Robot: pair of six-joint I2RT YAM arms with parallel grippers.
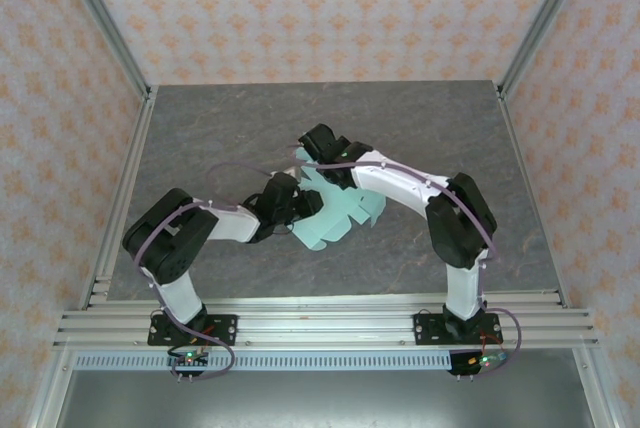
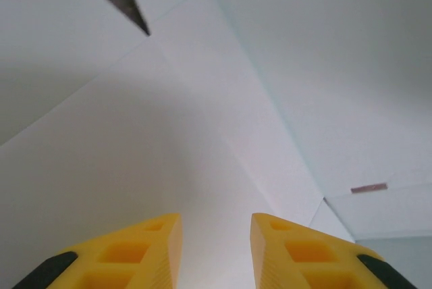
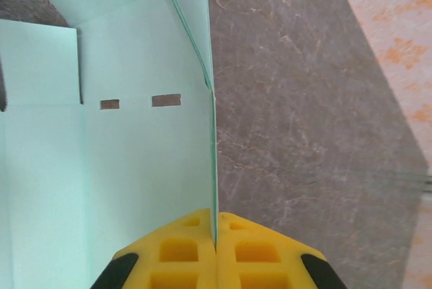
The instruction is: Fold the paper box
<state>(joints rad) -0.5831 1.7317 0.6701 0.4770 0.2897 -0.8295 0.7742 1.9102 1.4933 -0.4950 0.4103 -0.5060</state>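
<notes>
right tool (image 3: 216, 218): pinched on a box (image 3: 135, 167) wall, I'd hold it upright
left tool (image 2: 216, 220): narrow gap, empty, I'd press the crease

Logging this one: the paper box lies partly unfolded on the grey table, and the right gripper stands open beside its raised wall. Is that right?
Not quite. The right gripper is not open: it is shut on the edge of the raised wall of the paper box, as the right wrist view shows. The rest holds: the box lies partly unfolded on the grey table.
</notes>
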